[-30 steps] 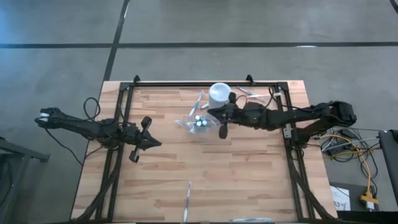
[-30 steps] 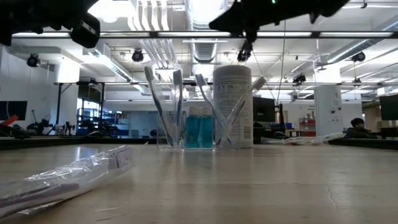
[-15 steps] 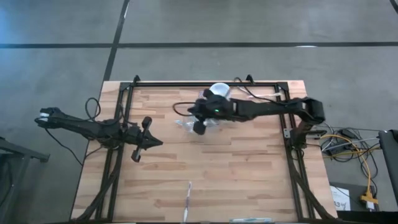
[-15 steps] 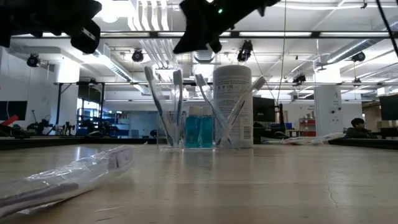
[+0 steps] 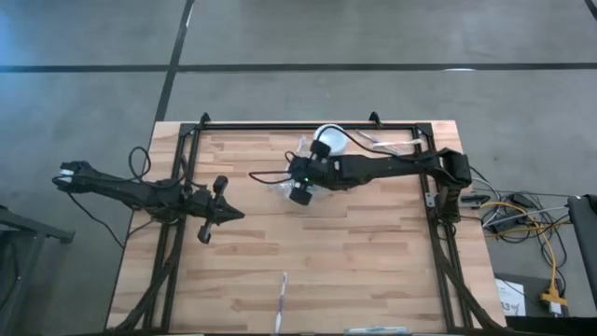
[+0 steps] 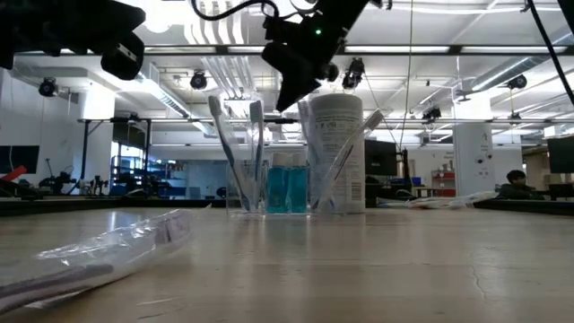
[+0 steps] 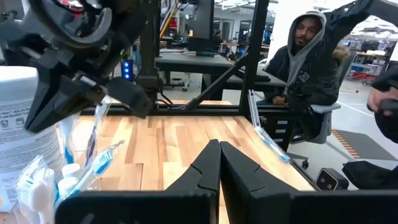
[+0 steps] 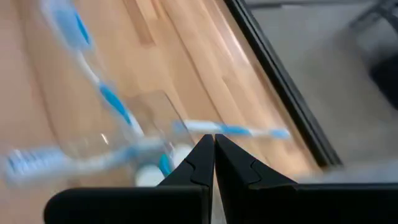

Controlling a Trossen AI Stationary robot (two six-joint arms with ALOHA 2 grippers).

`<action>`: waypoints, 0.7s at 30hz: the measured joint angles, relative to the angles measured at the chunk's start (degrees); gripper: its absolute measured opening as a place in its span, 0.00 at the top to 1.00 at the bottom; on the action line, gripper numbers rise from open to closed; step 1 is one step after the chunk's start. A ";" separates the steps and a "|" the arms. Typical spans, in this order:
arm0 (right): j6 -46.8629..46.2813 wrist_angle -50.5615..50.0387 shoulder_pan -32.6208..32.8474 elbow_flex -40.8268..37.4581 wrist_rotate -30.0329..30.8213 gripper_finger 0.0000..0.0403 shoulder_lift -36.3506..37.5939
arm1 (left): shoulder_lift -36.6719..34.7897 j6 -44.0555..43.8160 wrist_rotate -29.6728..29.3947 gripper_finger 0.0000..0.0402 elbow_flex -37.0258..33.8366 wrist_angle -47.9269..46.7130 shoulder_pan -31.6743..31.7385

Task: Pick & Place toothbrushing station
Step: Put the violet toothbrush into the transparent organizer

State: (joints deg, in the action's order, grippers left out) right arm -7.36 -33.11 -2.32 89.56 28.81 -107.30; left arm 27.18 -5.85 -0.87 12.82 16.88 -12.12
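Observation:
The clear holder (image 6: 269, 190) stands on the table at the far middle with several pale toothbrushes (image 6: 218, 135) leaning in it and teal tubes (image 6: 287, 190) inside. The tall white cup (image 6: 336, 152) stands upright right beside it, and also shows in the high view (image 5: 332, 137). My right gripper (image 5: 289, 171) is shut and tipped downward over the holder (image 5: 283, 187), its tips (image 6: 287, 100) among the brush heads. My left gripper (image 5: 237, 215) is shut and empty, left of the holder. My right gripper's shut fingertips (image 6: 287, 100) stand slanting down from above at the heads of the toothbrushes in the holder. The gripper's own body hides the spot, so I cannot tell whether they touch a brush.
A plastic-wrapped toothbrush (image 5: 280, 301) lies near the table's front edge, close in the low view (image 6: 99, 256). More wrapped brushes (image 5: 382, 145) lie at the far right by the frame rail. A seated person (image 7: 305, 56) is beyond the table's edge.
My right gripper has gone toward the table's left, from beside the white cup to over the clear holder. It has tipped downward and come down to the brush heads.

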 joint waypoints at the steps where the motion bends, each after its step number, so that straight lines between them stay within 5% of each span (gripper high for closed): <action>1: -0.79 -1.48 0.14 0.00 1.24 0.98 0.54 | -0.02 0.16 0.01 0.98 -0.02 0.00 0.00; 15: -10.67 -19.41 3.05 -2.13 13.07 0.98 7.96 | -0.96 0.98 0.23 0.98 0.00 0.19 0.02; 21: -10.24 -21.36 6.00 -4.32 25.06 0.98 12.95 | -1.60 1.47 0.20 0.98 0.00 0.50 0.07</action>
State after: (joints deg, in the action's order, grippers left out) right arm -17.59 -54.46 3.68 85.24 53.87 -94.35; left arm 25.58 -4.37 -0.67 12.82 17.39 -12.05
